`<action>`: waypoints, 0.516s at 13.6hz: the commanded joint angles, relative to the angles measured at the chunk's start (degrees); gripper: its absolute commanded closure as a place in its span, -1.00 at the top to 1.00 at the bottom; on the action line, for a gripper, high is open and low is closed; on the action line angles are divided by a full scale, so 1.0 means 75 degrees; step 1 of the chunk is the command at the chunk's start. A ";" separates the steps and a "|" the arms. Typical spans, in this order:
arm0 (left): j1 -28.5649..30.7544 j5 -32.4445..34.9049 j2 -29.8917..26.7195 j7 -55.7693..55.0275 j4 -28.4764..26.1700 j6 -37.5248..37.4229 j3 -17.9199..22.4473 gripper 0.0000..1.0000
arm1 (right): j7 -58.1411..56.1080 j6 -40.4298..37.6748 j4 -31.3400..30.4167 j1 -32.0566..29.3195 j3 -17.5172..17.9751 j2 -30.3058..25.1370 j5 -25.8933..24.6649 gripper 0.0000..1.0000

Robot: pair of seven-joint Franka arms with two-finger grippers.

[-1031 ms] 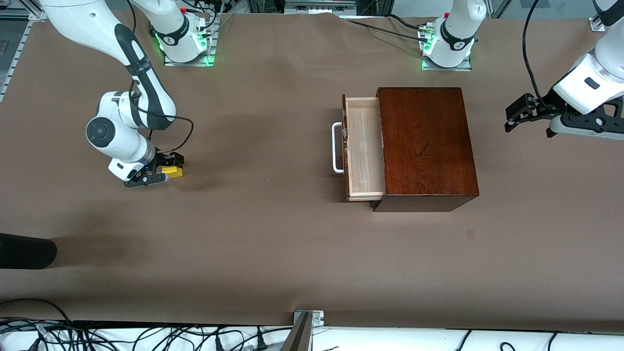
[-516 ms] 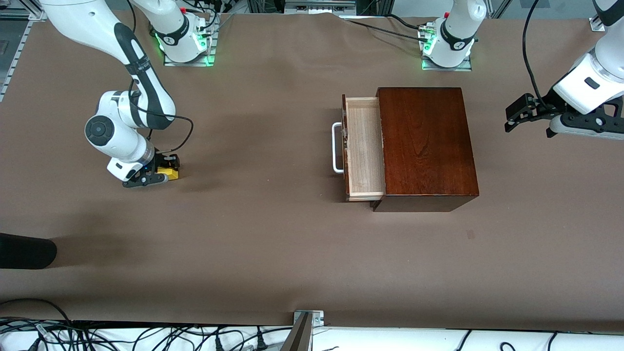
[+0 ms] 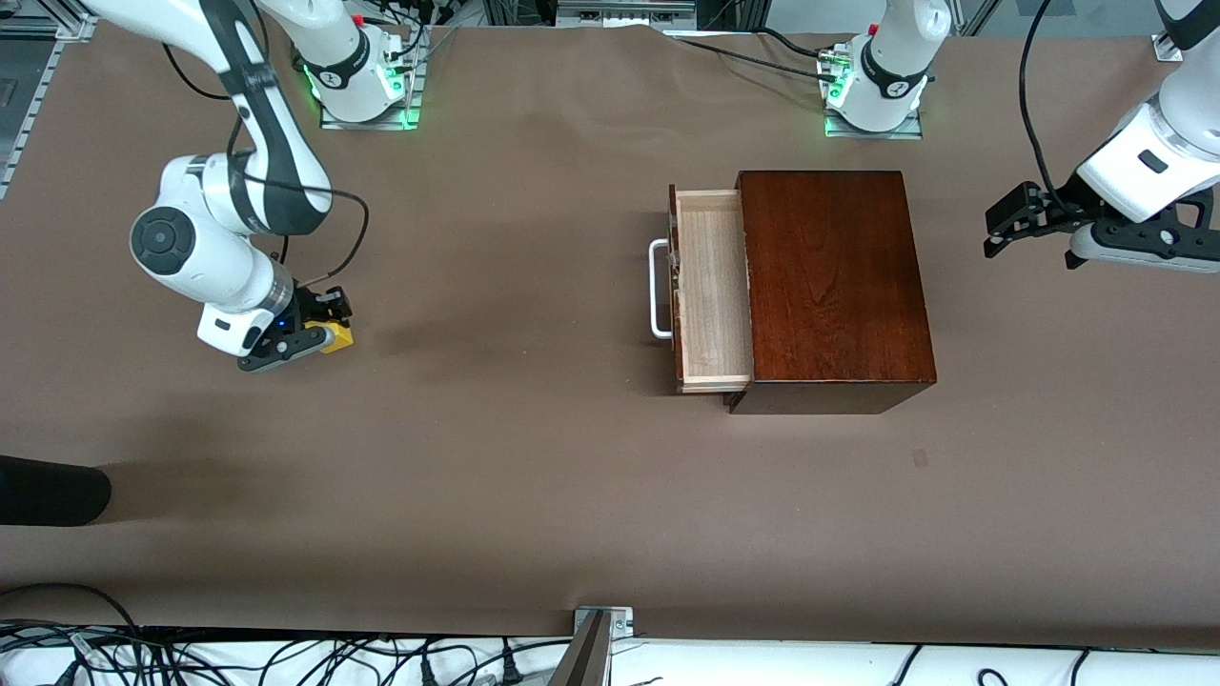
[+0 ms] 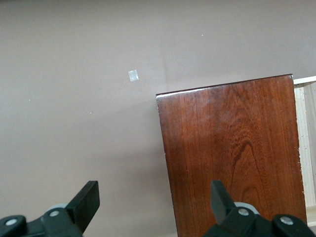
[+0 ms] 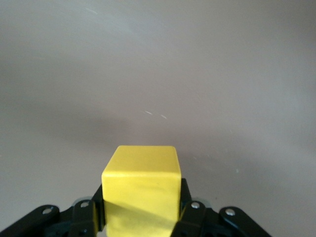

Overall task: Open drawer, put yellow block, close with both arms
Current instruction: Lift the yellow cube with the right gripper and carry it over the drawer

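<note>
A: What can't we see? Right gripper (image 3: 319,329) first.

B: In the front view its own wrist covers most of it, so we only get a corner of the small bright yellow cube (image 3: 335,334) poking out. In the right wrist view the lower part of the cube (image 5: 141,190) is cut off by the frame edge, but it's lifted off the brown table cover (image 3: 496,476).

A: Grip state?

B: Clenched on the cube. Right wrist view shows a black finger (image 5: 85,217) pressed against each side face, no gap. It's held over the right arm's end of the table, well apart from the drawer.

A: Drawer?

B: The pale light-wood tray with a white bar handle (image 3: 710,291) is pulled partly out of the glossy dark mahogany box (image 3: 834,286), toward the right arm's end. The visible part of the tray is bare; the rest is hidden under the box top. The dark front panel shows only edge-on.

A: Left gripper (image 3: 1034,229)?

B: It waits in the air over bare table cover at the left arm's end, beside the box and not touching it. Spread wide: the left wrist view shows the two fingertips (image 4: 84,200) far apart with nothing between them. The same view catches the box top (image 4: 232,153) and a sliver of the tray at the frame edge. The left arm's upper links run out of the front view.

A: Anything else?

B: A dark rounded object (image 3: 48,491) at the frame edge on the right arm's side, nearer the camera. It's cut off; we can't identify it.
</note>
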 commanded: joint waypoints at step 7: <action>-0.0026 0.0149 0.0073 -0.0141 0.0210 -0.0085 -0.0141 1.00 | -0.1435 -0.1590 0.3139 0.1271 0.1910 0.0582 -0.0765 -1.00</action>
